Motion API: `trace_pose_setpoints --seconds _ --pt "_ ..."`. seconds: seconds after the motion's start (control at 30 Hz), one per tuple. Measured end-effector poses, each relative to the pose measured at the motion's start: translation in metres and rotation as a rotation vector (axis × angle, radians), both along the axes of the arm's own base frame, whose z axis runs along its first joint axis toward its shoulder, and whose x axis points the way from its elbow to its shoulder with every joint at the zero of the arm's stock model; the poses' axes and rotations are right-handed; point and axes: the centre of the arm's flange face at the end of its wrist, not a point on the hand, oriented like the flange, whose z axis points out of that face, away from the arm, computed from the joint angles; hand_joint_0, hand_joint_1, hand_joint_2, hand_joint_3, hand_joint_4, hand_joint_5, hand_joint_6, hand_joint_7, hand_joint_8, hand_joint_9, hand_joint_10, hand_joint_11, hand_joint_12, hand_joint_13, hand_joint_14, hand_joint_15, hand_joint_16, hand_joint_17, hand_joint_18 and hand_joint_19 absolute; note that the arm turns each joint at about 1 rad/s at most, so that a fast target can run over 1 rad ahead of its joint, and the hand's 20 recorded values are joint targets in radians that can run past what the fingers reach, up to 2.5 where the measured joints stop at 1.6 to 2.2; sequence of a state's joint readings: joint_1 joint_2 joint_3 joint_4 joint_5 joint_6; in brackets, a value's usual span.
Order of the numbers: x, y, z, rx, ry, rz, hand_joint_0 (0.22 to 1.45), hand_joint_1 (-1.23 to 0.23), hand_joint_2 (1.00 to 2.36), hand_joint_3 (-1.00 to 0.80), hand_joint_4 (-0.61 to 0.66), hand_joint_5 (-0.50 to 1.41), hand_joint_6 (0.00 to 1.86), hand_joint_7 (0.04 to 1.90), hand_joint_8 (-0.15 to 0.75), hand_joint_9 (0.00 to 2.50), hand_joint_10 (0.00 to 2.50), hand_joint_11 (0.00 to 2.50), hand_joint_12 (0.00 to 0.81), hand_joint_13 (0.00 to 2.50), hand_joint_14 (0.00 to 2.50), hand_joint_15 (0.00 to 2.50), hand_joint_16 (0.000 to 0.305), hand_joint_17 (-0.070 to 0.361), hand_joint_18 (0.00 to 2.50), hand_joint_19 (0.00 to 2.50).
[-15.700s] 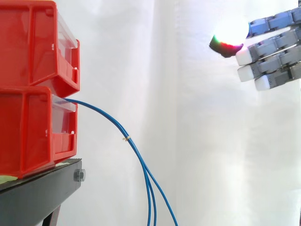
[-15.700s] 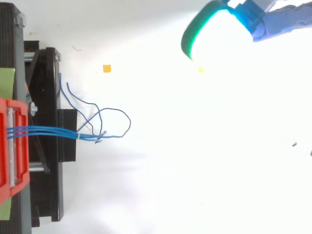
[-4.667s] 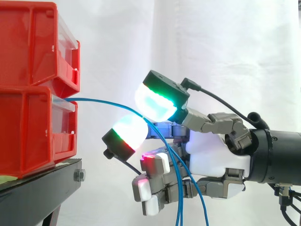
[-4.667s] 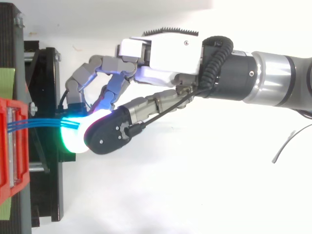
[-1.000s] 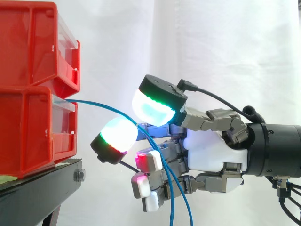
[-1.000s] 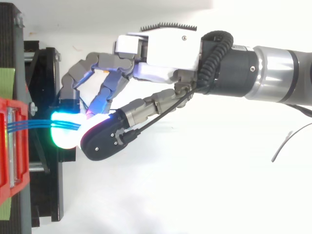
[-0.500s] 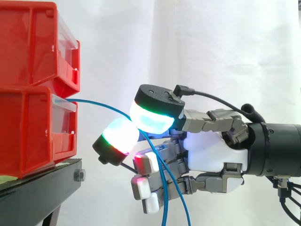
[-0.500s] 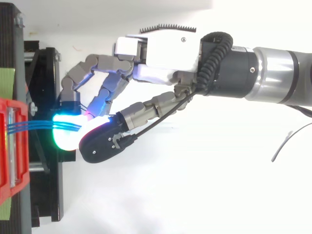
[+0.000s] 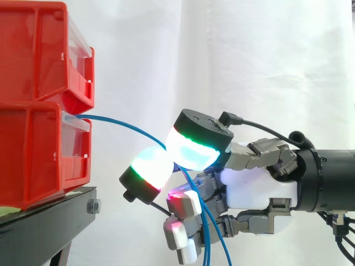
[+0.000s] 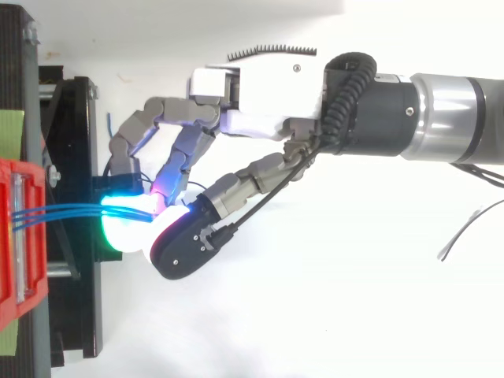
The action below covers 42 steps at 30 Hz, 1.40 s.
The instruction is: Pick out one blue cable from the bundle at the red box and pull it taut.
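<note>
Thin blue cables leave the lower red bin and arc down to the right. They pass between two glowing pads of my hand, which press together on them, then hang down past the curled lower fingers. Whether the pads hold one strand or the whole bundle is hidden. From above, three strands run side by side from the bin into the cyan-green glow under my hand, whose fingers curl over them.
A second red bin sits on top of the lower one, both on the black stand. A loose grey wire lies on the white floor at the right. White curtain hangs behind.
The hand has shifted a little to the right, away from the bins, and slightly lower, with its pads still closed on the cables. The bins have not moved.
</note>
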State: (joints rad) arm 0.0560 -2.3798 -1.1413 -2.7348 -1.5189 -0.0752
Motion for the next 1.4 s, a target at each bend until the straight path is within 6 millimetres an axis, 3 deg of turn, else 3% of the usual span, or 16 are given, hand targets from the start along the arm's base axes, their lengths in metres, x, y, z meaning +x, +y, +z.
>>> trace_pose_setpoints --seconds 0.33,0.53,0.93,1.4 --pt "0.001 -0.001 0.004 -0.002 -0.002 0.015 0.52 -0.71 1.00 -0.50 0.07 -0.17 0.93 0.76 0.260 1.11 0.02 0.92 0.341 0.97 0.02 0.70 0.049 0.110 0.78 0.69" --pt "-0.001 -0.003 0.008 -0.004 0.017 0.012 0.59 -0.57 1.00 -0.50 0.03 -0.17 0.92 0.83 0.253 1.13 0.02 0.92 0.330 0.96 0.02 0.70 0.046 0.103 0.76 0.71" --pt "-0.004 -0.007 0.010 -0.005 0.035 0.020 0.63 -0.71 1.02 -0.30 0.00 -0.17 0.94 0.89 0.259 1.12 0.02 0.92 0.332 0.96 0.02 0.71 0.046 0.103 0.76 0.72" --pt "-0.005 -0.010 0.011 -0.003 0.044 0.018 0.72 -0.80 1.01 -0.35 -0.09 -0.17 0.95 1.00 0.250 1.12 0.02 0.94 0.321 0.96 0.02 0.70 0.045 0.102 0.77 0.70"
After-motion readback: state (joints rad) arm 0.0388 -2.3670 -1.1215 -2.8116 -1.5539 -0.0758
